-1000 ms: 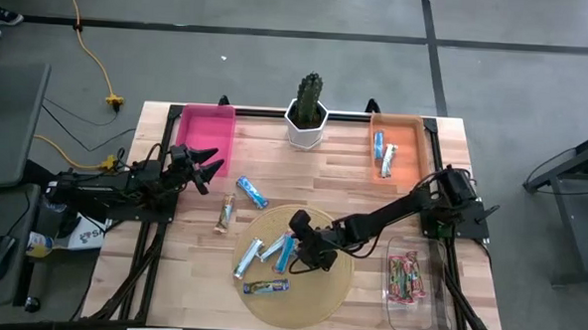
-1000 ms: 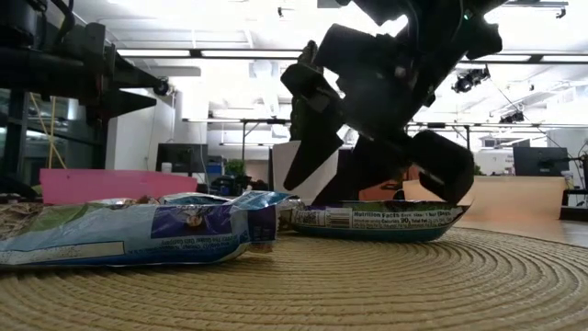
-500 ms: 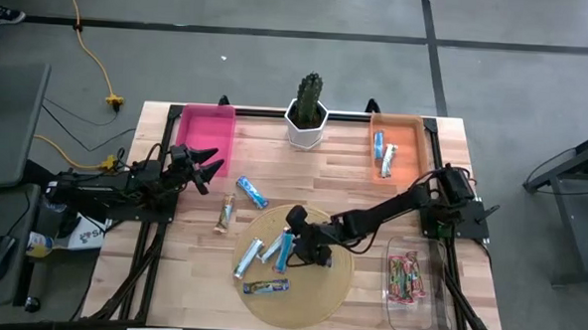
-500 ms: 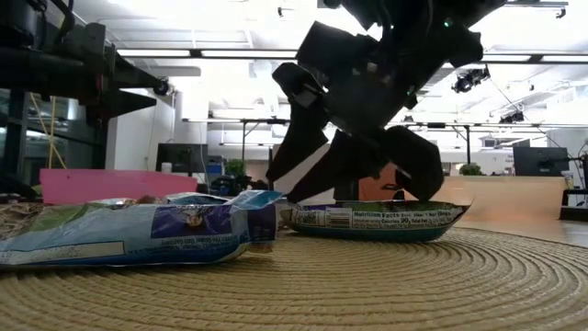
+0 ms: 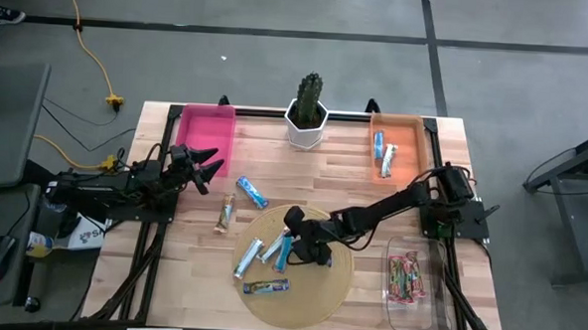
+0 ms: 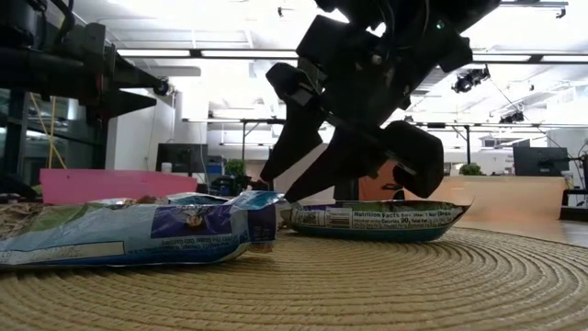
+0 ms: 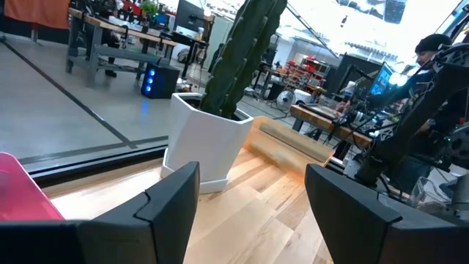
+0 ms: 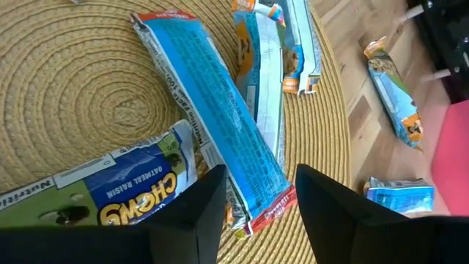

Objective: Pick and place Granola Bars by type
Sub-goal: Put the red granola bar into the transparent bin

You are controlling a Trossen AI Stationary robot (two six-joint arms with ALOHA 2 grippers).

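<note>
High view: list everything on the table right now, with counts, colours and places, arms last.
Granola bars on mat: five, three blue-and-white and two green-and-purple, on the round woven mat.
Bars on bare wood: two, one blue, one tan, left of the mat.
Orange bin: one, far right, holding two bars.
Pink bin: one, far left.
Clear bin: one, near right, pink/red bars inside.
Cactus: one, green, white pot, far centre.
Left gripper: open, by the pink bin.
Right gripper: open, over the mat's bars.

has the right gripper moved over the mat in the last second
Yes. In the high view the right gripper has shifted slightly leftward over the round woven mat, above the blue-and-white bars.
</note>
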